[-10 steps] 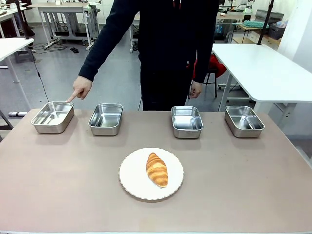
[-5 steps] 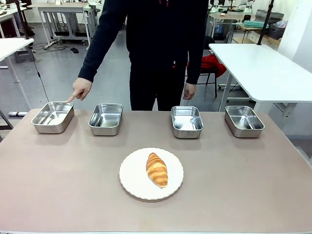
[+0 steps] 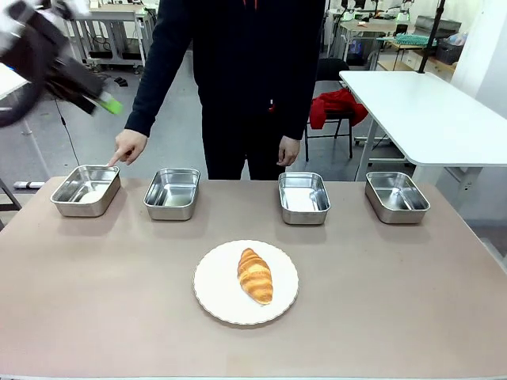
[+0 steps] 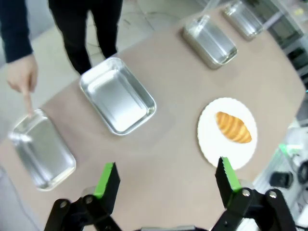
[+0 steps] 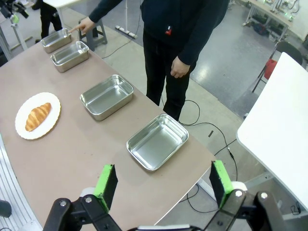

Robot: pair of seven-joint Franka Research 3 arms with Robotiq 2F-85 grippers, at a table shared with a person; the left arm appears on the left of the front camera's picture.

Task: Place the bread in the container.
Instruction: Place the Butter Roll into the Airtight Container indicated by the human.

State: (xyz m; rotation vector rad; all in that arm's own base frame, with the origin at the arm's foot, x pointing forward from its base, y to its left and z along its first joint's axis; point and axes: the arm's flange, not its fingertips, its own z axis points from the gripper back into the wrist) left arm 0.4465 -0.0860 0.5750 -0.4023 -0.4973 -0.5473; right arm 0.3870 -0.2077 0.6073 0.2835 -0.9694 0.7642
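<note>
On the table's middle: the bread [image 3: 255, 275] lies on a white plate [image 3: 214, 297], untouched.
Along the far edge: four steel pans stand in a row. The container [image 3: 85, 190] is judged to be the leftmost, since the person's hand [image 3: 129, 146] points a finger at its far rim.
Left jaws: wide apart, holding nothing, high above the table's left end, well apart from the bread.
Right jaws: wide apart, holding nothing, high over the right end.
Risk, wrong pan: the neighbouring pan [image 3: 172, 192] looks identical, and a drop into it fails the task.
Risk, grip: the ridged crust likely crushes under a hard squeeze, and a hold near a tapered end may slip.
Risk, contact: the pointing hand sits at the container's rim, so a descent there could strike it.
</note>
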